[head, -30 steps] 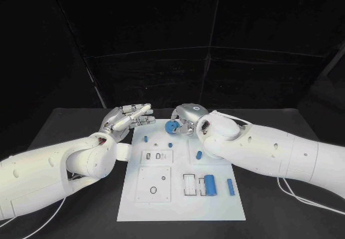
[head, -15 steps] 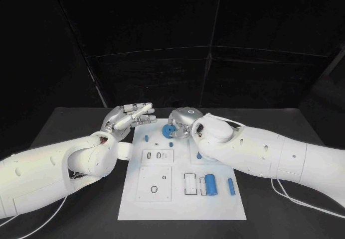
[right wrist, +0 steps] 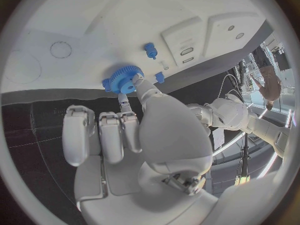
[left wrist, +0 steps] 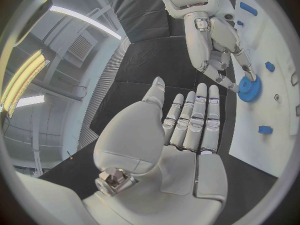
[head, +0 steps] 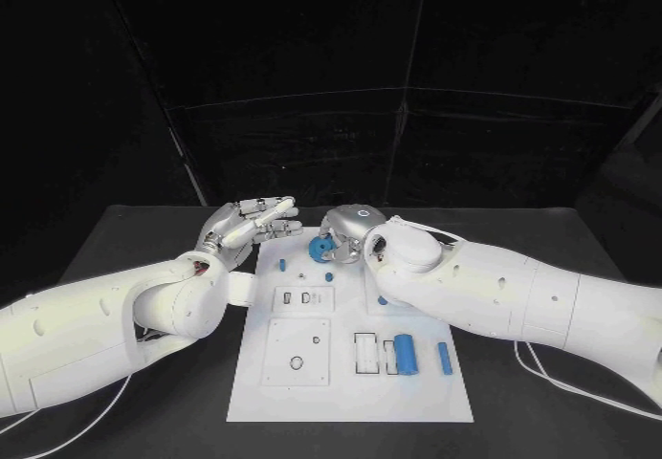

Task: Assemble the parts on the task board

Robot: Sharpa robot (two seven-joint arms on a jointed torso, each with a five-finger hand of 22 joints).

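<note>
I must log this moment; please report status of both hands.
Right robot hand pinches blue gear over task board. Left robot hand open, empty. Nothing in the way.

A black table (head: pixel 152 239) fills the lower half of the head view, its far edge running across the middle of the frame. Behind it, black curtain panels (head: pixel 400 124) cover the whole upper half, with thin pale seams crossing them. At the upper left of the left wrist view, long ceiling strip lights (left wrist: pixel 84 19) glow beside a square ceiling vent (left wrist: pixel 79 47).
</note>
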